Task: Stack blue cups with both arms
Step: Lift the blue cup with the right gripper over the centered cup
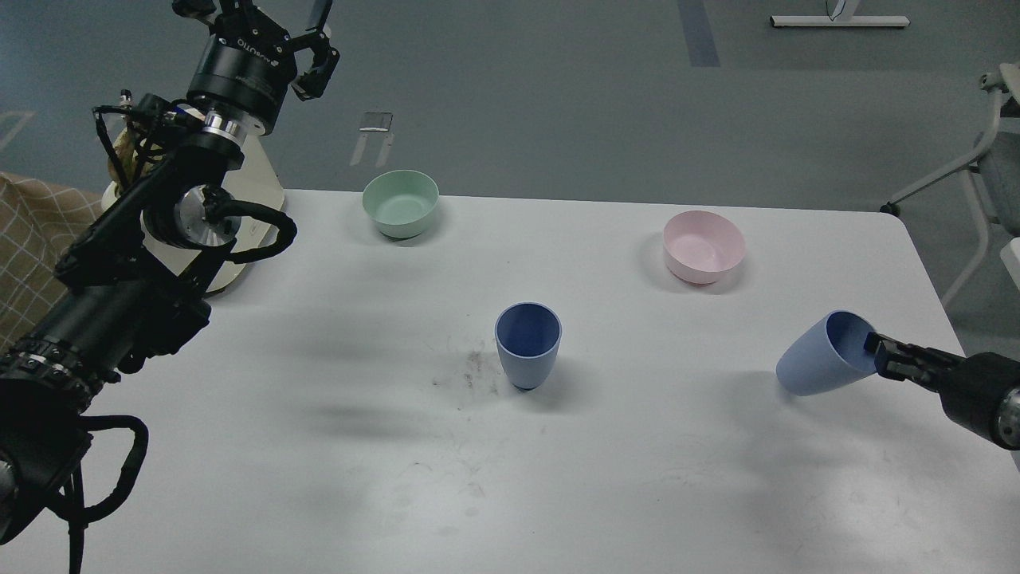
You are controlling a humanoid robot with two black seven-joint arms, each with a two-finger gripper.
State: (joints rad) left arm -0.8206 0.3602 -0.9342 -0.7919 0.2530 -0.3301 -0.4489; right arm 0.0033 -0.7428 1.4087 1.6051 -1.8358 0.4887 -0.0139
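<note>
One blue cup [527, 344] stands upright in the middle of the white table [510, 494]. A second blue cup [821, 357] is at the right, lifted off the table and tilted with its mouth toward the right. My right gripper [876, 356] is shut on its rim, one finger inside the cup. My left gripper [267, 16] is raised high at the top left, beyond the table's far edge, with its fingers spread and nothing between them.
A mint-green bowl [401, 203] sits at the back left of the table and a pale pink bowl [704, 246] at the back right. A cream object [247, 191] stands at the left edge behind my left arm. A chair frame [984, 159] is to the far right.
</note>
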